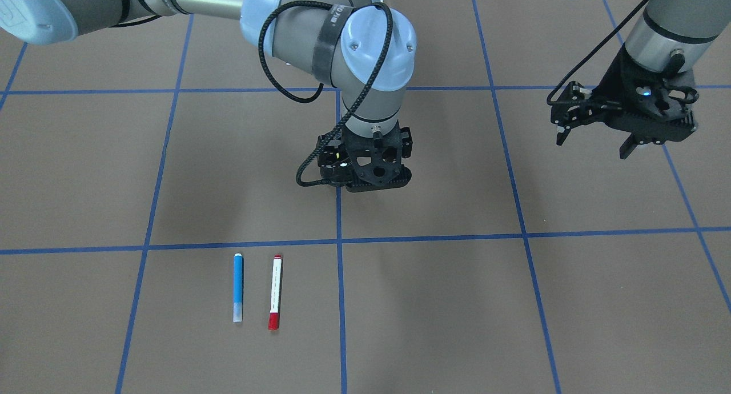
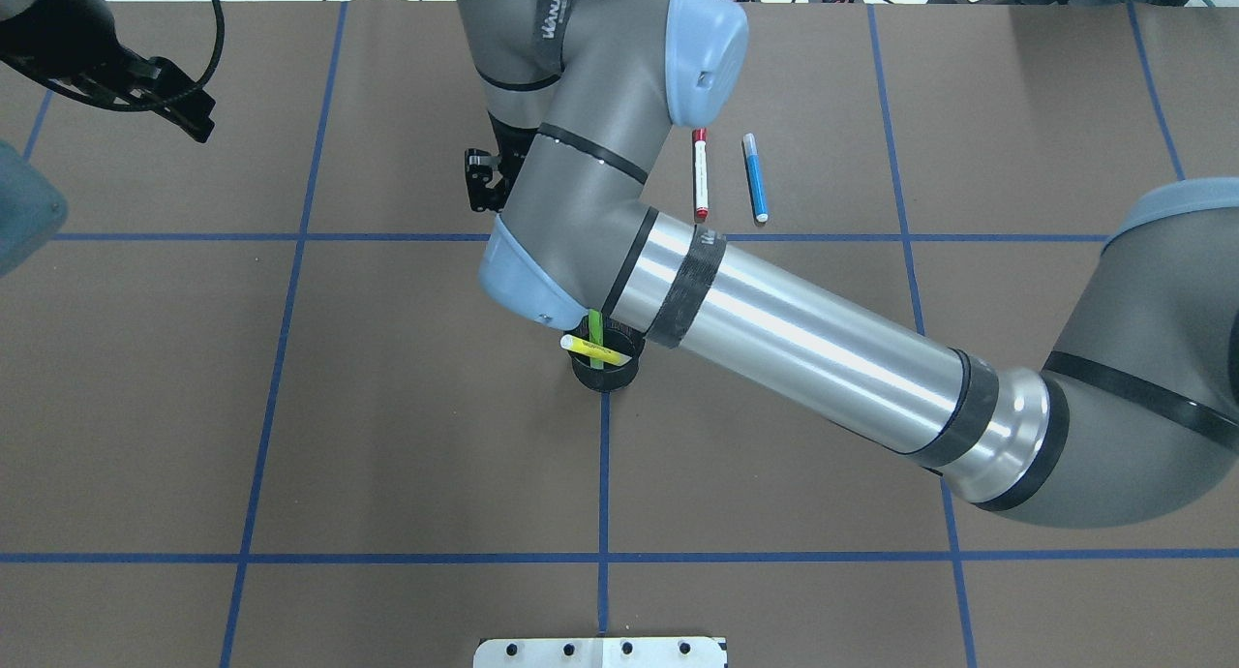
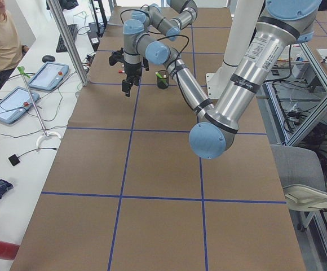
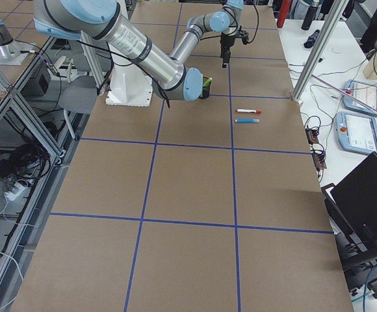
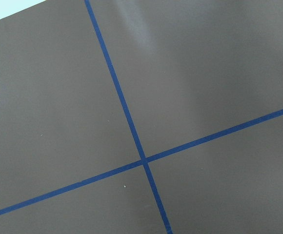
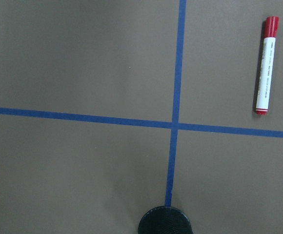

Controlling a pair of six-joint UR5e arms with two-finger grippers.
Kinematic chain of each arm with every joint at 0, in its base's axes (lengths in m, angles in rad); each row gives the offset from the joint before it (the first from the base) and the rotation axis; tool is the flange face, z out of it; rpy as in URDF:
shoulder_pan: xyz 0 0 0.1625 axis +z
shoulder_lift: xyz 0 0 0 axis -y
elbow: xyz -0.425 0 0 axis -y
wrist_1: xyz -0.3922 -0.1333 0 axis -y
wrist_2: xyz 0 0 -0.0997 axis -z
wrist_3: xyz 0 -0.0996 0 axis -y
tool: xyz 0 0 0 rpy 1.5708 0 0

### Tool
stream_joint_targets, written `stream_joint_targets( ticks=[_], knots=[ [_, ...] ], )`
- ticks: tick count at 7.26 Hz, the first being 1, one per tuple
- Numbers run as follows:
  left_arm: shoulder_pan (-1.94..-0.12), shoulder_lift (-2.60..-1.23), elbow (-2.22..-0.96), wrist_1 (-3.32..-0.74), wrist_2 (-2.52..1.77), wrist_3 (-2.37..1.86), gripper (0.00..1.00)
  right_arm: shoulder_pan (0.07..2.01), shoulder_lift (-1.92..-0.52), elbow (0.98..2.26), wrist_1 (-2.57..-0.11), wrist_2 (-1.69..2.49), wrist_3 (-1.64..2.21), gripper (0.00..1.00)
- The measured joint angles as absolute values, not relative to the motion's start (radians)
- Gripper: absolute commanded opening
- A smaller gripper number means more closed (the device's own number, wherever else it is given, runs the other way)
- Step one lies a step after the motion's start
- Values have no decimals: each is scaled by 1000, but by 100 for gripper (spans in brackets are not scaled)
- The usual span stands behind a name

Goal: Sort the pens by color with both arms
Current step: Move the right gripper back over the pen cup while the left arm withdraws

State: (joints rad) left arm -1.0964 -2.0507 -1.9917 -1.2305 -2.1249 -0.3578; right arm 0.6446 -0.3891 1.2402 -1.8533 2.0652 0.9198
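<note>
Brown matte paper covered the table [image 2: 387, 407], and blue tape lines [image 2: 604, 484] crossed it into large squares. In the overhead view a round black mesh cup [image 2: 605, 373] stood on one line near centre, half under your right arm [image 2: 803, 349], a smooth silver-grey tube with pale blue caps. A yellow highlighter [image 2: 590, 348] lay across the cup's rim. A neon green highlighter [image 2: 595, 324] stuck up behind it, its upper end hidden by the arm. At 1 o'clock from the cup, well apart from it, the white red-capped pen [image 2: 700, 174] and the blue pen [image 2: 756, 178] lay flat and parallel, with blue at 3 o'clock of red. Your right gripper [image 1: 365, 174] pointed down at 11 o'clock of the cup. Its fingers were hidden, so I could not tell how they stood. Your left gripper [image 1: 594, 144] hung at far 10 o'clock with its jaws apart, and the overhead frame cut it off.
</note>
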Motion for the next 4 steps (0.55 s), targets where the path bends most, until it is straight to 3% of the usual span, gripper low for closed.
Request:
stream_joint_targets(
  ticks=[1, 3, 4],
  knots=[
    [-1099, -2047, -1997, -1230, -2125, -356, 100, 623, -387, 1217, -1860, 2070, 900, 88],
    [-1099, -2045, -2003, -1230, -2123, -359, 100, 599, -412, 1228, -1869, 2073, 881, 57],
    [-1099, -2045, -2004, -1230, -2121, -364, 100, 597, -429, 1246, -1871, 2073, 872, 52]
  ],
)
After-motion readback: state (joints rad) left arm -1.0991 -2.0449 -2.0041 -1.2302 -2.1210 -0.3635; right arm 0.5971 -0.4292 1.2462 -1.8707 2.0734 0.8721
